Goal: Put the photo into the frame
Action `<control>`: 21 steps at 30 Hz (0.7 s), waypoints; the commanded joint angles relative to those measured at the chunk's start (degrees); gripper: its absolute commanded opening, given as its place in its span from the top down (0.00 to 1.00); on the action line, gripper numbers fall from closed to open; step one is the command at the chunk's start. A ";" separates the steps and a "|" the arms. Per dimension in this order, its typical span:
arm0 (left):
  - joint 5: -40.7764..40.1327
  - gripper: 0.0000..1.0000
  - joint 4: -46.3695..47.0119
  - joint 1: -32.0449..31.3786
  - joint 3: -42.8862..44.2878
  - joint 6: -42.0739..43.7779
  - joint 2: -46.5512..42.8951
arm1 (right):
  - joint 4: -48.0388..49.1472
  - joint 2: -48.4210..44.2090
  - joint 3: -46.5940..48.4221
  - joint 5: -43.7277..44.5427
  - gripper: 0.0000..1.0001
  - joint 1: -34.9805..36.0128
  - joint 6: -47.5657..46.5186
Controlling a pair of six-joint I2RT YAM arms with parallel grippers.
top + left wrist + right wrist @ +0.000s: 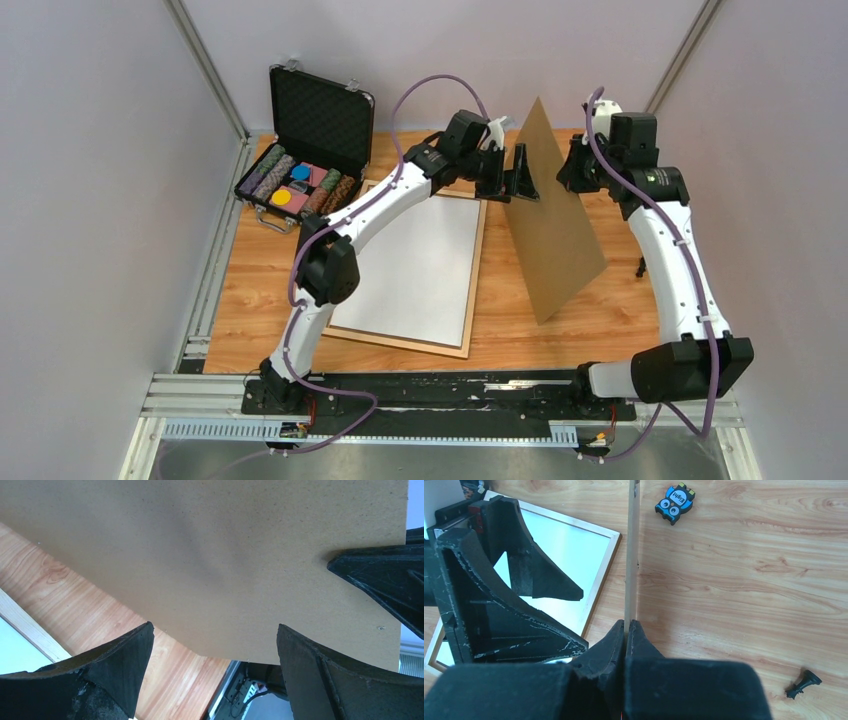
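The frame (476, 275), thin light-brown moulding, lies flat on the table left of centre. A plain white sheet fills it, apparently the photo (410, 265) lying white back up; its picture side does not show. A brown backing board (550, 220) stands on edge to the right of the frame. My right gripper (626, 625) is shut on the board's thin edge (631, 555), on the right in the top view (574, 168). My left gripper (214, 630) is open, its fingers spread before the board's face (210, 555) near its upper part (515, 175), with nothing between them.
An open black foam-lined case (310, 150) with poker chips stands at the back left. A small blue owl-like piece (675, 500) and a small black part (804, 684) lie on the wood right of the board. Metal rails run along the near edge.
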 commanded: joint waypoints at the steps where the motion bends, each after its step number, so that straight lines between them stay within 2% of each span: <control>1: 1.76 0.00 2.07 0.31 0.87 -1.08 0.32 | 4.32 0.05 0.92 2.23 1.00 1.07 -0.71; 5: 2.17 0.00 2.36 0.53 -0.23 -1.37 0.09 | 4.08 1.10 0.77 2.45 0.99 2.17 -0.34; 12: 2.54 0.00 3.47 1.96 -4.04 -2.05 -2.94 | 4.12 1.97 0.30 3.86 0.86 3.84 0.72; 18: 2.58 0.00 3.40 3.25 -7.43 -2.51 -7.12 | 3.45 1.76 1.24 3.10 0.62 5.11 2.00; 21: 2.17 0.00 2.96 3.82 -8.90 -2.59 -9.42 | 2.48 1.61 2.29 1.52 0.54 5.70 2.76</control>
